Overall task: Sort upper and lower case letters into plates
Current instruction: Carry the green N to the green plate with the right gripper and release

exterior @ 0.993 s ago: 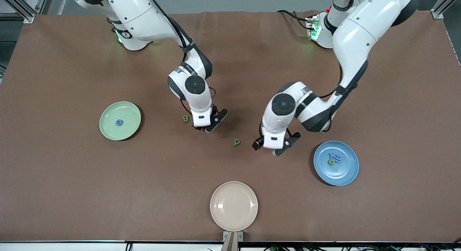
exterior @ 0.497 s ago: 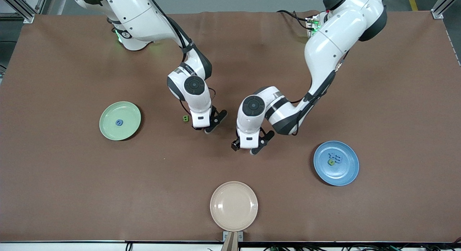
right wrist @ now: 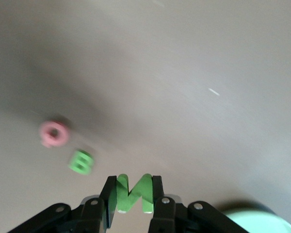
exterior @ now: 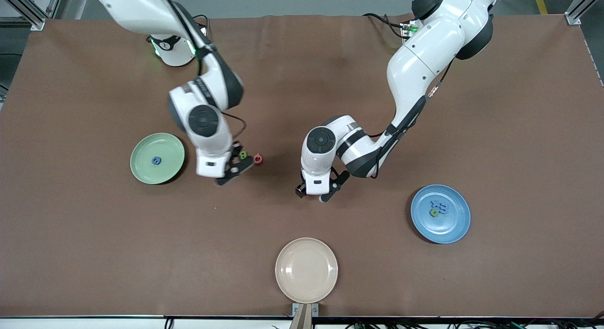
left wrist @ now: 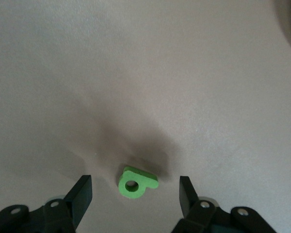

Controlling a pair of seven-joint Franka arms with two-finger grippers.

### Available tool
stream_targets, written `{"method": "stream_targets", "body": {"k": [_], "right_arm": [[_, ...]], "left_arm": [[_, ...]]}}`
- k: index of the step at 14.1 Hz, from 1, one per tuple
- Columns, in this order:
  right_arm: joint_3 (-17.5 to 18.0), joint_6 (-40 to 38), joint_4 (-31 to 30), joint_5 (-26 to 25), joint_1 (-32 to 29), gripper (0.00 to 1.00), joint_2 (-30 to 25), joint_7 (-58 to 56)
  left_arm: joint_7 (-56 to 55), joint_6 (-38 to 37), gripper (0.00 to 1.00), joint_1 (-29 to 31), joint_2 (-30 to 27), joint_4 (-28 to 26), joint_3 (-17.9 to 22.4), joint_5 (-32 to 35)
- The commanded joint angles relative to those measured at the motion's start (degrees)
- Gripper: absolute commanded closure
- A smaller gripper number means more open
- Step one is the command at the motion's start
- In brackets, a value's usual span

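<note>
We see a brown table [exterior: 85,253] with three plates: beige plate [exterior: 306,270] nearest the front camera, blue plate [exterior: 440,214] toward the left arm's end, pale green plate [exterior: 157,158] toward the right arm's end. Blue plate holds blue letters [exterior: 440,206] and a small green letter [exterior: 433,213], touching. Pale green plate holds one blue letter piece [exterior: 156,161].

Left gripper [exterior: 316,193] sits low over mid-table, fingers [left wrist: 82,196] spread wide around a green looped letter [left wrist: 136,181] lying flat, not touching it.

Right gripper [exterior: 225,172] is just beside the pale green plate, clamped on a green N-shaped letter [right wrist: 134,192].

On the table near it we see a green B [exterior: 243,155] and a coral ring letter [exterior: 257,158], side by side.
</note>
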Motion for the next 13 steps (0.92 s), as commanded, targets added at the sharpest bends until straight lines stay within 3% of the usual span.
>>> {"method": "stream_targets", "body": {"k": [1,5,9,13], "right_arm": [[1.2,4.0,-9.1,-0.2,-7.7,0.90,-4.6,-0.5],[1.3,5.8,-13.3,0.0,-16.1,0.90,-4.4,-0.6],[1.4,6.4,-13.7,0.1,-21.9,0.89,-3.1,-1.8],[1.4,16.2,-21.1,0.5,-22.9,0.88,-2.1,-1.8]], "left_arm": [[-0.5,-0.8,0.25,-3.7,1.3,2.2,3.5,-1.0],[-0.4,-1.0,0.31,-5.1,1.8,3.5,5.4,-3.8],[-0.4,-1.1,0.50,-5.8,2.2,3.8,6.4,-3.9],[-0.1,-1.0,0.61,-5.9,3.0,3.9,7.1,-3.9]]}}
